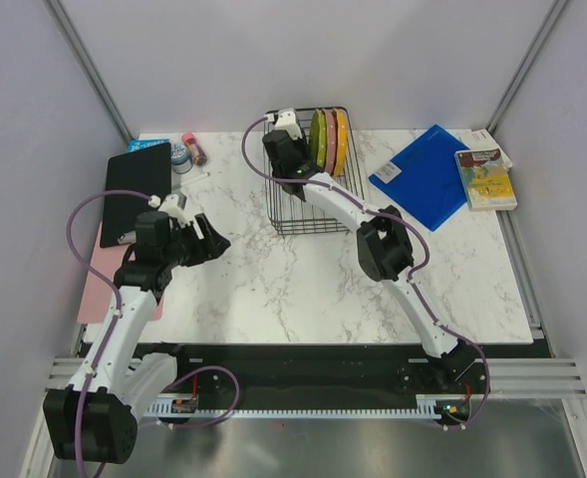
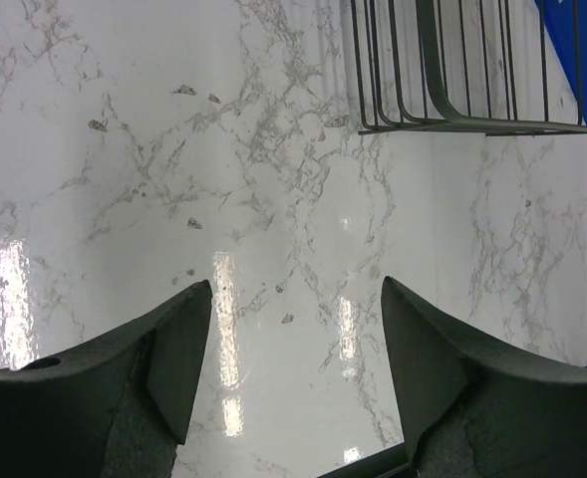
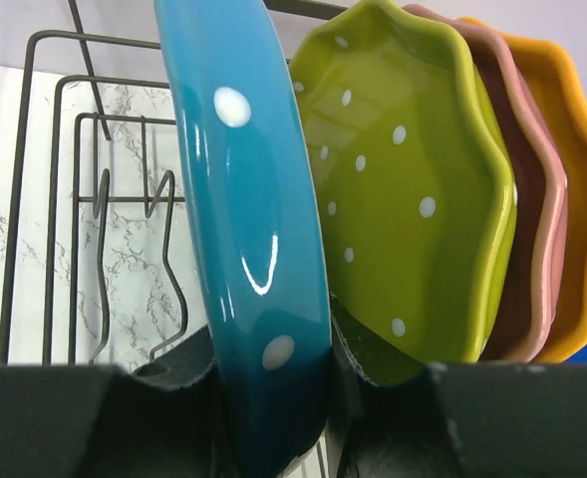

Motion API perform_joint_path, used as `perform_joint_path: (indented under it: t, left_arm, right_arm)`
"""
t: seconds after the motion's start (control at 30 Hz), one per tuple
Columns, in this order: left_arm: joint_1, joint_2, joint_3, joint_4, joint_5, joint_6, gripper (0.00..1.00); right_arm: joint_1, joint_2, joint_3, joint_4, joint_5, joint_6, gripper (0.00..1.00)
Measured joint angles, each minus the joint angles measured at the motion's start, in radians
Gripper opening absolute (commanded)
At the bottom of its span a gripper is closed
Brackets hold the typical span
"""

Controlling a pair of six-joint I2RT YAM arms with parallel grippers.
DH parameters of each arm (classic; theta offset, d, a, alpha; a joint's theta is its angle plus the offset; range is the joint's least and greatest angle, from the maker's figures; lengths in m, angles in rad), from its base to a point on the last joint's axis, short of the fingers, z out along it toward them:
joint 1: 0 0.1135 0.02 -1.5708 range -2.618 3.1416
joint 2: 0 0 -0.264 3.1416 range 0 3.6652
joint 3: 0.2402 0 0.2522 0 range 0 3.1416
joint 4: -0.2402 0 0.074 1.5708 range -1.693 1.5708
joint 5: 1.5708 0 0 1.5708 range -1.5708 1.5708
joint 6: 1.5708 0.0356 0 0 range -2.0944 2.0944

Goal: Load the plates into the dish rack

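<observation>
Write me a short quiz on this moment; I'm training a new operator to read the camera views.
1. True or false: the left tool holds a plate.
2. Which plate does the right tool grip? A) pink B) teal plate C) orange
3. How many other plates stand in the dish rack beside it?
Key: 1 false, it is open and empty over bare table; 2 B; 3 three: green plate, pink plate, orange plate.

No legible text or labels.
</observation>
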Motion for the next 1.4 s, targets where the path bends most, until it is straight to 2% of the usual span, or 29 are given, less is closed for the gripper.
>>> perform_joint_path:
  t: [0.03,0.13,0.33,0.5,0.6,0.67,0.73,0.87,1.07,1.2,1.4]
  left_arm:
    - [0.002,0.002,0.0,0.0,0.0,0.0,0.76]
    - [0.01,0.003,0.0,0.0,0.001,0.0,0.76]
    - [0.02,0.003,0.0,0.006,0.002,0.0,0.76]
    - [0.021,-0.006,0.0,0.008,0.013,0.0,0.76]
    - [0.021,-0.023,0.0,0.009,0.024,0.0,0.77]
    - [0.021,-0.038,0.0,0.011,0.026,0.0,0.81]
    - [0.021,-0.049,0.001,0.016,0.026,0.0,0.99]
    - [0.021,-0.02,0.034,0.015,-0.003,0.027,1.0]
    - [0.021,0.121,0.188,0.042,-0.074,0.129,1.0]
    - [0.021,0.185,0.257,0.072,-0.104,0.177,1.0]
    - [0.021,0.244,0.311,0.117,-0.117,0.218,1.0]
  right_arm:
    - [0.0,0.0,0.0,0.0,0.0,0.002,0.46]
    - [-0.001,0.0,0.0,0.01,-0.005,-0.008,0.7]
    - [0.002,-0.068,-0.066,0.087,-0.01,-0.062,0.83]
    - [0.026,-0.224,-0.206,0.181,-0.019,-0.138,0.87]
    - [0.054,-0.329,-0.259,0.217,-0.019,-0.175,0.97]
    - [0.073,-0.421,-0.303,0.225,-0.027,-0.195,0.98]
    - [0.09,-0.527,-0.366,0.226,-0.045,-0.211,0.98]
    - [0.103,-0.752,-0.55,0.219,-0.019,-0.267,0.98]
    - [0.068,-1.0,-0.854,0.195,0.185,-0.362,0.98]
    - [-0.036,-1.103,-1.023,0.103,0.227,-0.347,0.98]
    - [-0.251,-1.196,-1.109,-0.003,0.232,-0.274,0.98]
